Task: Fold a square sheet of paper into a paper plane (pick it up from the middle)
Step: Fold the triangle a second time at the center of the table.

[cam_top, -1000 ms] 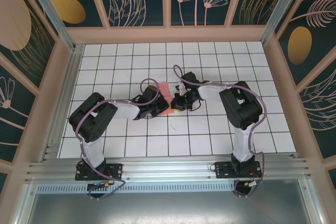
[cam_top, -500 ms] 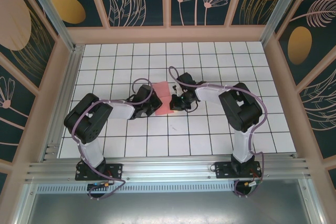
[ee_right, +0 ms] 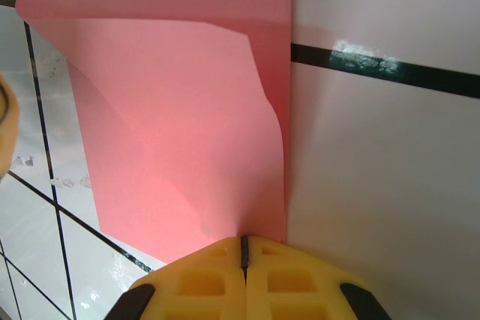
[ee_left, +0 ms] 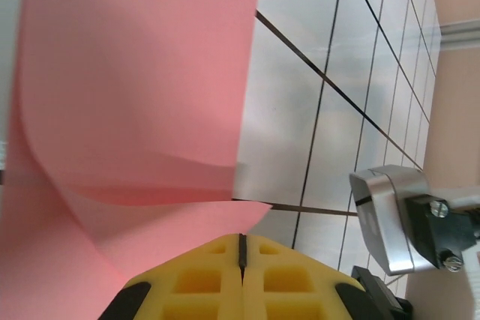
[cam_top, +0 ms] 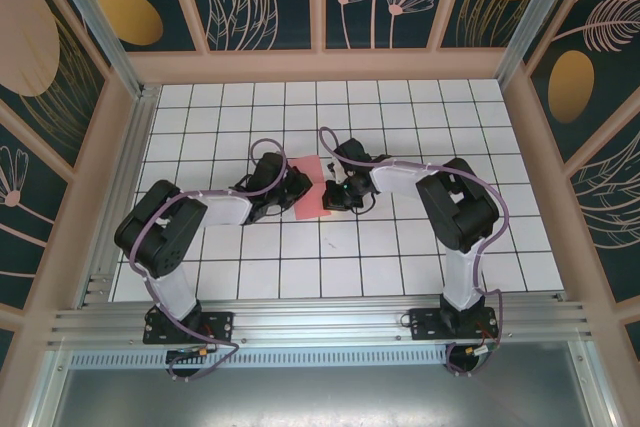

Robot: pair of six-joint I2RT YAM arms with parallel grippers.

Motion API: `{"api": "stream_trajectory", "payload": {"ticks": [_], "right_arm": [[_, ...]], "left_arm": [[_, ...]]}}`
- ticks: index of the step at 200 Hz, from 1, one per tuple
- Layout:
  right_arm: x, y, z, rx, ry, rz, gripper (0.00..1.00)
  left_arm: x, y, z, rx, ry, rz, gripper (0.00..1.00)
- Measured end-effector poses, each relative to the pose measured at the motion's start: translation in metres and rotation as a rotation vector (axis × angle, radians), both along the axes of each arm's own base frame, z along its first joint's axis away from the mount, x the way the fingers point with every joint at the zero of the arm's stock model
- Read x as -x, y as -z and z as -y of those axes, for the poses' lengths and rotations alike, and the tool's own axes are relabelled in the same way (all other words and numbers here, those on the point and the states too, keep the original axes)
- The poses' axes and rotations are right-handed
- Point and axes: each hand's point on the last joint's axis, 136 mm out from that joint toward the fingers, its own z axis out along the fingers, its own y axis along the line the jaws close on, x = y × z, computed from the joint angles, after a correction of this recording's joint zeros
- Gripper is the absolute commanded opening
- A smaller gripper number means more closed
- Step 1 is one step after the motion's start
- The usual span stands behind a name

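The square sheet of paper [cam_top: 312,187] is salmon pink and sits mid-table between my two grippers, bent over on itself. In the left wrist view the sheet [ee_left: 135,95] curls into two layers, and its lower layer runs into the tip of my left gripper [ee_left: 241,239], whose yellow fingers are pressed shut on it. In the right wrist view the paper [ee_right: 172,125] also lies doubled, one flap curving over the other. My right gripper [ee_right: 244,241] is shut on its near edge. From above, the left gripper [cam_top: 296,190] and right gripper [cam_top: 336,194] flank the sheet.
The white table [cam_top: 400,247] has a black grid and is fenced by pink-framed walls [cam_top: 330,65]. An aluminium rail [cam_top: 320,319] runs along the near edge. In the left wrist view a metal part of the right arm [ee_left: 390,215] stands close by.
My left arm has risen a little, shifting slightly left and away from me. The paper shows about as wide and as tilted as half a second ago.
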Motion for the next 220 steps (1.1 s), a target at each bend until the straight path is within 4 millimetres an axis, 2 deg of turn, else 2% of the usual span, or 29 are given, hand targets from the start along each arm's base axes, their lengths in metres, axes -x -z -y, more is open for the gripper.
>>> {"api": "stream_trajectory", "payload": {"ticks": [16,41,95,137,167,220], "right_arm": [[0.000,0.000,0.000,0.000,0.000,0.000,0.01],[0.000,0.000,0.000,0.000,0.001,0.000,0.01],[0.000,0.001,0.001,0.003,0.004,-0.003,0.01],[0.001,0.002,0.001,0.020,0.004,0.004,0.01],[0.001,0.003,0.000,0.043,0.002,0.025,0.01],[0.000,0.004,0.000,0.072,0.000,0.045,0.01]], "left_arm": [[-0.002,0.001,0.008,0.001,0.018,0.001,0.06],[-0.005,0.014,0.017,-0.029,0.036,-0.026,0.06],[0.001,0.042,0.005,-0.124,0.019,-0.093,0.07],[-0.001,0.043,0.002,-0.129,-0.001,-0.091,0.07],[-0.001,0.043,-0.012,-0.125,-0.027,-0.097,0.07],[-0.015,0.043,-0.045,-0.133,-0.110,-0.110,0.09]]}}
